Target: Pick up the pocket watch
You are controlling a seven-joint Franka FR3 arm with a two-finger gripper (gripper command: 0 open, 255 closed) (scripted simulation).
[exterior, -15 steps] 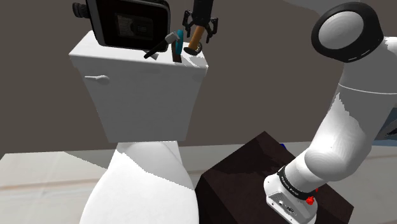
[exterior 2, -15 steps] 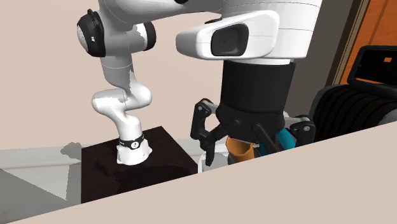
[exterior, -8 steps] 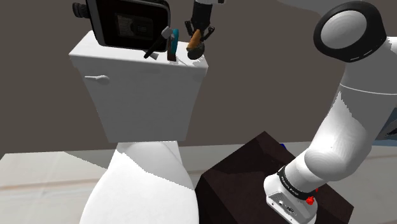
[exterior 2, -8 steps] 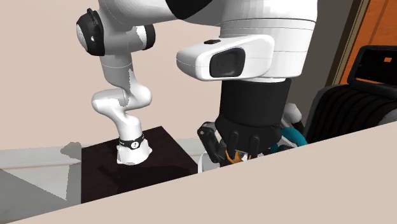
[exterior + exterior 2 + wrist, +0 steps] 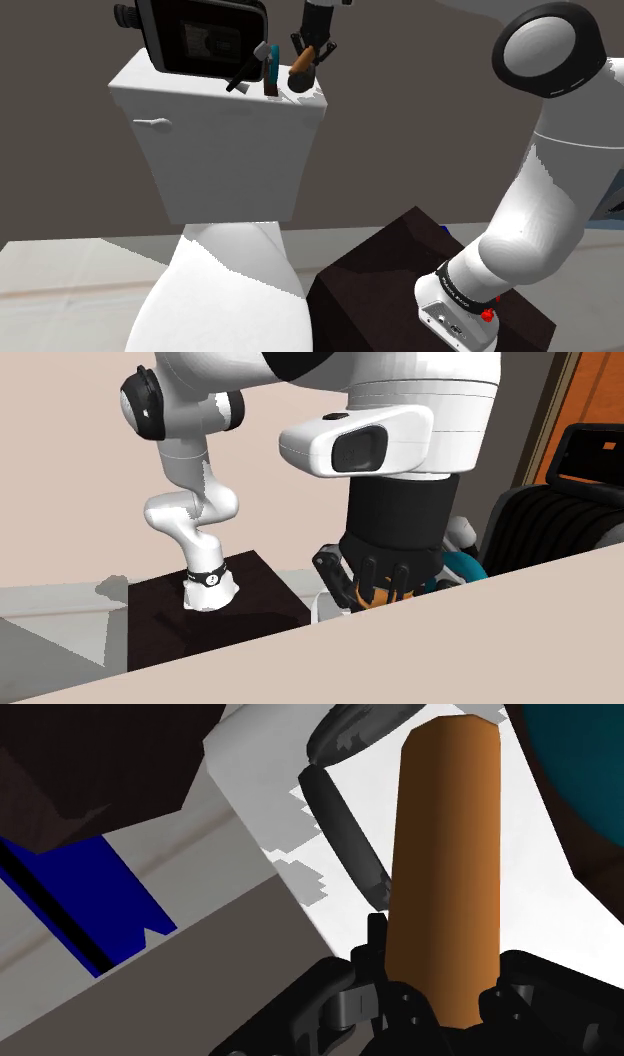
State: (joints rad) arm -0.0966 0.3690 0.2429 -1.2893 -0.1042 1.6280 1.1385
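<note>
The pocket watch [image 5: 445,854] is an orange-brown rod-like cylinder, with a dark grey loop [image 5: 345,824] beside it. It stands on the white toilet tank lid [image 5: 150,80] near the lid's right end in the shoulder view. My black gripper [image 5: 440,999] comes down from above and is shut on the pocket watch [image 5: 300,64], clasping its rounded sides. In the second exterior view the gripper [image 5: 375,592] shows just above a beige foreground edge, with a sliver of the orange watch [image 5: 372,597] between the fingers.
A teal object [image 5: 270,74] leans close beside the watch, with a big black device [image 5: 200,35] behind it on the tank [image 5: 220,160]. The toilet bowl [image 5: 220,300] lies below. The arm's dark box stand [image 5: 400,270] is at lower right.
The gripper, open above the watch a second ago, came down and shut its fingers on the watch. The watch now sits tilted slightly in the grip.
</note>
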